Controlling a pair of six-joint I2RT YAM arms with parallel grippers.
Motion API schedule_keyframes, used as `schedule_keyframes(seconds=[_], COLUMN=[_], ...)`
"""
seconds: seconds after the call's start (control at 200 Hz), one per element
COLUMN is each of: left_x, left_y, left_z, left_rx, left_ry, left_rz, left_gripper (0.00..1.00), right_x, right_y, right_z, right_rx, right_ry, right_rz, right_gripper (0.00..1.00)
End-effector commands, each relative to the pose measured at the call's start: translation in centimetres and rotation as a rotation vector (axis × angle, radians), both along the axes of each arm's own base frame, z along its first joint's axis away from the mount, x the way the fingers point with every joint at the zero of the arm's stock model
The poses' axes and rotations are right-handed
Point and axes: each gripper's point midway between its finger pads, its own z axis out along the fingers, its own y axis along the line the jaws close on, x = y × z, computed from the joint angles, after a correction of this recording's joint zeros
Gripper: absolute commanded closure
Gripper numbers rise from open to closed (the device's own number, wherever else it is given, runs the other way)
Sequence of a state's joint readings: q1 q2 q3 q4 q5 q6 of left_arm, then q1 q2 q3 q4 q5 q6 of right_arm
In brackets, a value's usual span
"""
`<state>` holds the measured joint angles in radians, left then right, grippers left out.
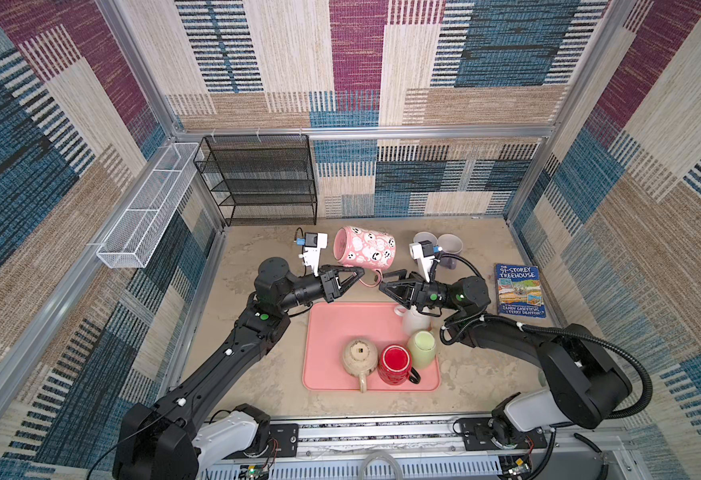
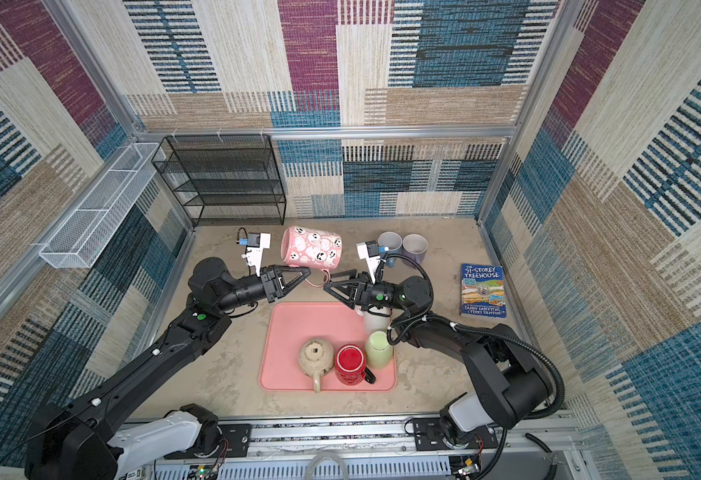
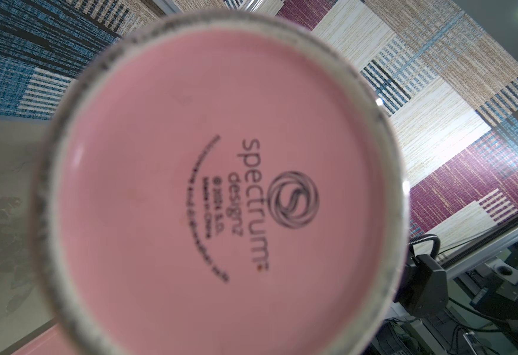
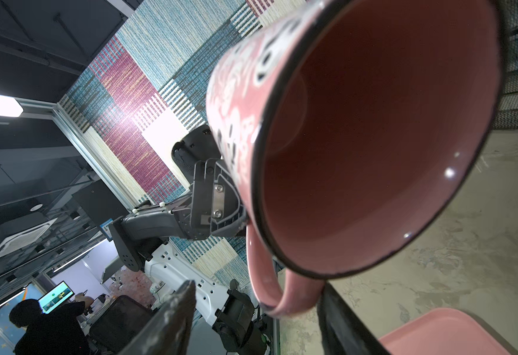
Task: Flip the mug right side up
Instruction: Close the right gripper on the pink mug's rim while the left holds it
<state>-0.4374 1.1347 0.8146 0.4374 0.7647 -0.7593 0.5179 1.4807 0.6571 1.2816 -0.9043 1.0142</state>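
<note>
The pink mug point(image 1: 363, 249) point(image 2: 311, 249) with white ghost faces hangs in the air on its side, base to the left and mouth to the right, handle point(image 1: 371, 280) pointing down. My left gripper point(image 1: 359, 273) point(image 2: 306, 272) is shut on it at the handle. The left wrist view is filled by the mug's pink base point(image 3: 221, 184), which hides the jaws. My right gripper point(image 1: 382, 284) point(image 2: 327, 284) point(image 4: 257, 285) is open with the handle point(image 4: 270, 276) between its fingers. One finger point(image 4: 328, 295) touches the handle and the other stands well apart. The mug's mouth point(image 4: 374, 138) faces this camera.
A pink tray point(image 1: 328, 332) lies below. On it are an upside-down beige mug point(image 1: 359, 357), a red mug point(image 1: 396, 363), a green cup point(image 1: 421, 347) and a white mug point(image 1: 413, 322). Two grey mugs point(image 1: 440, 245) stand behind, a book point(image 1: 519, 291) right, a black mesh shelf point(image 1: 261, 178) back left.
</note>
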Motion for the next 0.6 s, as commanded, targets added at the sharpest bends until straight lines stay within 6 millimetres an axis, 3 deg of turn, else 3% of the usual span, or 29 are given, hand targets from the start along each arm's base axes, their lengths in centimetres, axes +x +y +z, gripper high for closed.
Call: schedule_keyframes(seconds=[0.0, 0.1, 0.596], left_x=[-0.5, -0.6, 0.1], left_y=[0.0, 0.1, -0.3], left_z=[2.9, 3.4, 2.0], left_rx=[-0.071, -0.1, -0.125], left_ry=[-0.122, -0.148, -0.12], left_rz=[-0.022, -0.026, -0.039], left_gripper=[1.0, 1.0, 1.0], right_x=[-0.3, 0.2, 1.6], right_y=[-0.3, -0.1, 1.2], right_z=[2.0, 2.1, 3.4], right_rx=[0.074, 0.091, 0.149], right_ry=[-0.052, -0.042, -0.031], right_rz=[0.004, 0.006, 0.027], right_gripper=[0.38, 0.39, 0.6])
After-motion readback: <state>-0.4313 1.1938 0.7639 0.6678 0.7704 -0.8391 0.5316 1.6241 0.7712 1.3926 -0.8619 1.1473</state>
